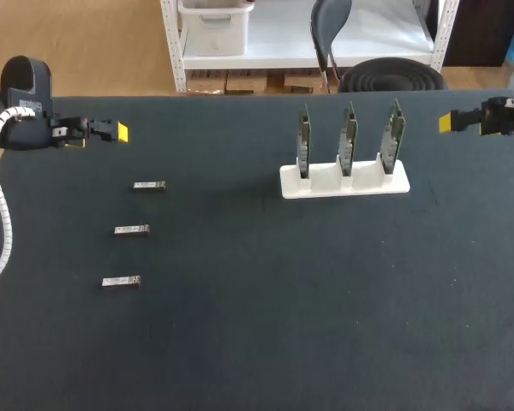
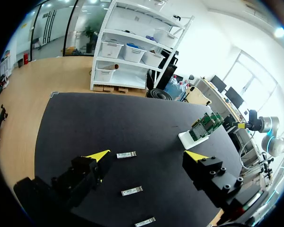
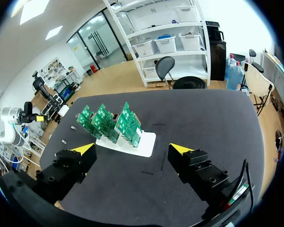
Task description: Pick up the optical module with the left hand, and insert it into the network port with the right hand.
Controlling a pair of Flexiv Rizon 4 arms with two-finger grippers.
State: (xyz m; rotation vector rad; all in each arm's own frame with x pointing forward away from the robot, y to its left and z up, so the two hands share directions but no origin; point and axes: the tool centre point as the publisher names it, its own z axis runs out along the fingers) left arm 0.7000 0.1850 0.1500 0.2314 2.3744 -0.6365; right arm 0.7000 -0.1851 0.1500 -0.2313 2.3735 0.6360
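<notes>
Our left gripper (image 2: 147, 156) stood wide, its yellow-tipped fingers well apart and holding nothing, over the far left part of the matte black table (image 1: 257, 342). Out from it lay three small silvery metal optical modules in a loose column. The nearest module (image 2: 126, 154) was just ahead of and below the fingertips, and the middle module (image 2: 132, 191) and the last module (image 2: 145, 222) lay each closer to the table's near edge. In the left wrist view the nearest module's long axis ran almost along the line from one fingertip to the other. We judged the wrist would need a turn before the fingers could close across its narrow sides. In the head view all three lay lengthwise across the table, left to right, roughly parallel; they showed too small to tell which end was the plug end. Well apart to the right stood the white plastic stand (image 1: 344, 183) carrying three upright green circuit boards (image 1: 349, 137), where we took the network port to be. Beyond it our right gripper (image 3: 132, 149) hung wide and empty, much farther from the modules than the left.
</notes>
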